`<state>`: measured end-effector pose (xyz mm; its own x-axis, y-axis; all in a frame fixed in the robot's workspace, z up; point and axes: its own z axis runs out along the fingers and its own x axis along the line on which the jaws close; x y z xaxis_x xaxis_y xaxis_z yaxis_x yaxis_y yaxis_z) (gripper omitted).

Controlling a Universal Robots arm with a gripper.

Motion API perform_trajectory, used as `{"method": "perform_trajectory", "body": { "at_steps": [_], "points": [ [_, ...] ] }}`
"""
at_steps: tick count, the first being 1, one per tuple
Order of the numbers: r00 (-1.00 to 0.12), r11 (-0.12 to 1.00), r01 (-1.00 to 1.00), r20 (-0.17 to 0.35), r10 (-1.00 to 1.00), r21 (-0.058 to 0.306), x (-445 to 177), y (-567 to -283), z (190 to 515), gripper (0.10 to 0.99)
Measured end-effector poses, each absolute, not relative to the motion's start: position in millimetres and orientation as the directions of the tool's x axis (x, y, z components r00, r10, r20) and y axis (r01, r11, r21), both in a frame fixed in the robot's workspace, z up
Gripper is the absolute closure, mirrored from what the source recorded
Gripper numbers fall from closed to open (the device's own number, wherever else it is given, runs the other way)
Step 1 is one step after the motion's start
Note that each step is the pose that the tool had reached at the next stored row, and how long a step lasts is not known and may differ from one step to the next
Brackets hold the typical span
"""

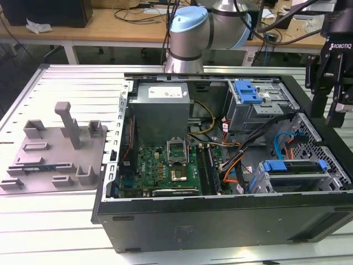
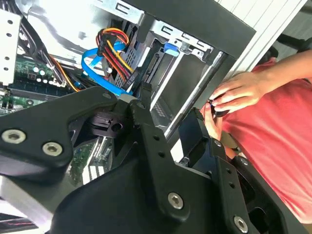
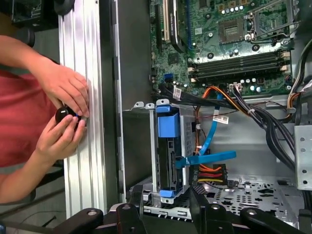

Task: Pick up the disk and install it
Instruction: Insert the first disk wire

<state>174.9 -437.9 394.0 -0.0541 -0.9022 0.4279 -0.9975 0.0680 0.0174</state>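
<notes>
One disk (image 3: 168, 151) seated in drive cage (image 1: 336, 179) of open case; my end effector (image 1: 325, 113) hovers above, spread wide, empty; I judge install essentially done

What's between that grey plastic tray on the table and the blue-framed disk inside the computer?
In the exterior view, between tray and disk: the case's side wall, green motherboard and cables.

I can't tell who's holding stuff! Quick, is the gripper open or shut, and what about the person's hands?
Gripper: open, holding nothing.
Person's hands: both closed around a small black thing.
</notes>
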Motion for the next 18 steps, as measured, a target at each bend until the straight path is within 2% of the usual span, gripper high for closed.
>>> {"method": "perform_trajectory", "body": {
  "at_steps": [5,11,13,18],
  "points": [
    [-0.056,0.071,-0.997,0.444,-0.894,0.016,175.6,-419.7,388.6,0.580],
    [-0.056,0.071,-0.997,0.464,-0.884,0.015,176.3,-414.5,385.3,0.580],
    [-0.056,0.071,-0.997,0.480,-0.875,0.013,176.7,-411.7,381.3,0.733],
    [-0.056,0.072,-0.997,0.494,-0.868,0.012,177.4,-410.6,376.9,0.733]
  ]
}}
